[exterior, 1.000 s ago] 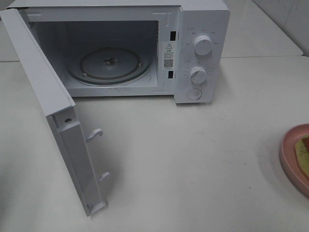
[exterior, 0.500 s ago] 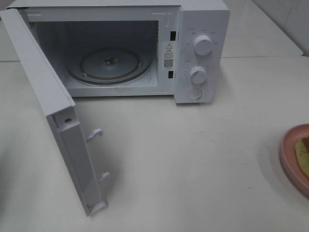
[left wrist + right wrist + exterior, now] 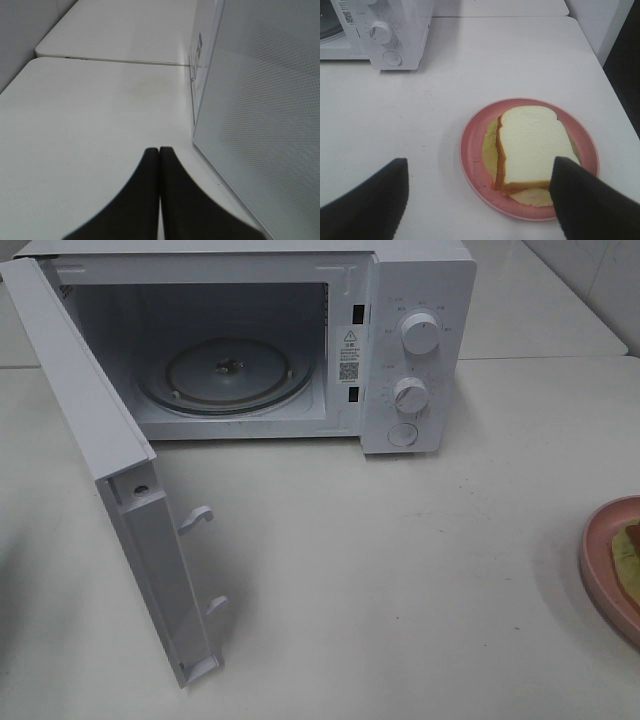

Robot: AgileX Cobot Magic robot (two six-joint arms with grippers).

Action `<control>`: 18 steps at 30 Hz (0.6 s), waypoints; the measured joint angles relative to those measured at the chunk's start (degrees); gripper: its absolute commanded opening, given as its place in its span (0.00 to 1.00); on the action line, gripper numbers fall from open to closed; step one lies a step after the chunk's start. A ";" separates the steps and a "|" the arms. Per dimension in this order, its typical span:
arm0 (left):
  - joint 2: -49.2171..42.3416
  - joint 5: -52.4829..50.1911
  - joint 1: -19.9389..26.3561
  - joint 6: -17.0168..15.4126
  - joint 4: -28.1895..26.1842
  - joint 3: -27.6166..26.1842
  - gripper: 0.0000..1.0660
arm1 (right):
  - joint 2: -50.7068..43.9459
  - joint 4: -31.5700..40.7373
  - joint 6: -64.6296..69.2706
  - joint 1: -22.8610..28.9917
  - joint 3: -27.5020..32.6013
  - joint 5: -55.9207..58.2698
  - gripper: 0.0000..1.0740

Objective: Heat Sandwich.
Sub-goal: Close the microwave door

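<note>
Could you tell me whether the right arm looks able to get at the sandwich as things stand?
Probably yes: the right gripper hangs open just above the sandwich on its pink plate, and nothing lies between them.

No arm is seen in the high view; both claws are shown only by their own wrist cameras. The left claw (image 3: 159,150) is closed: its two dark fingers (image 3: 142,195) are pressed together along their full visible length, the tips meeting in a narrow seam, and nothing is held between them. It is held low, angled down toward the desk (image 3: 90,110). The right claw (image 3: 479,175) is spread wide: one dark finger (image 3: 365,200) is seen at one side of its view and the other at the opposite side, well apart, with nothing gripped between them. It is held above the desk, tilted downward.
</note>
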 measured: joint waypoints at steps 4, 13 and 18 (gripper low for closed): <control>2.69 -2.41 0.00 -2.52 6.82 -1.15 0.00 | 0.00 0.00 0.00 0.00 0.00 0.00 0.71; 11.34 -15.58 0.00 -7.79 16.90 -1.32 0.00 | 0.00 0.00 0.00 0.00 0.00 0.00 0.71; 15.87 -22.06 0.00 -8.88 20.23 -1.66 0.00 | 0.00 0.00 0.00 0.00 0.00 0.00 0.71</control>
